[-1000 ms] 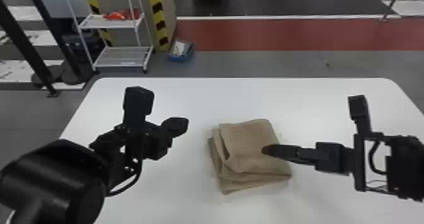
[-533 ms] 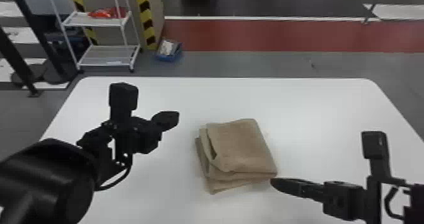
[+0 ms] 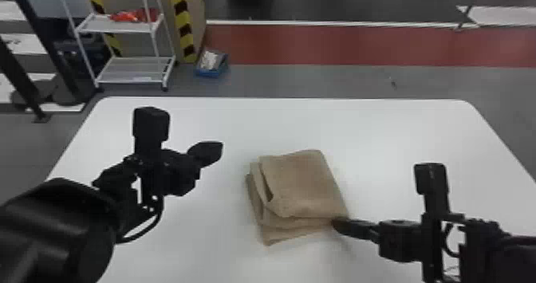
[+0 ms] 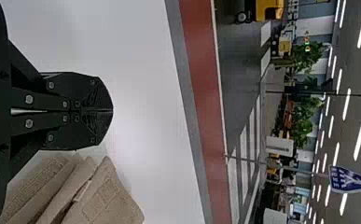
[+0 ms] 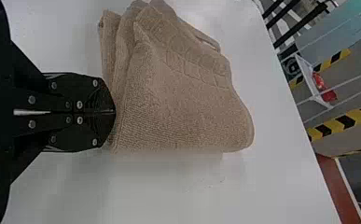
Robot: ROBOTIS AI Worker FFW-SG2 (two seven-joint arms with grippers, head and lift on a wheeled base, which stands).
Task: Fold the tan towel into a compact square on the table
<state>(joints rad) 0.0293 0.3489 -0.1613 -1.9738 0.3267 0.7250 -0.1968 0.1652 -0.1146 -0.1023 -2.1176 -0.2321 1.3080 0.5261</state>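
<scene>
Tan towel (image 3: 303,182) folded into a thick, uneven packet near the middle of the white surface (image 3: 399,134)
It should handle light, soft and floppy, so layers may slip; best taken by the stacked edge, all plies together. The right fingers (image 5: 87,93) are closed, tips at its near right corner, with no cloth visibly pinched; the left fingers (image 4: 87,93), closed and empty, hang apart on its left

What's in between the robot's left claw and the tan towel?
Just white tabletop lies between the left claw and the towel in the head view.
</scene>
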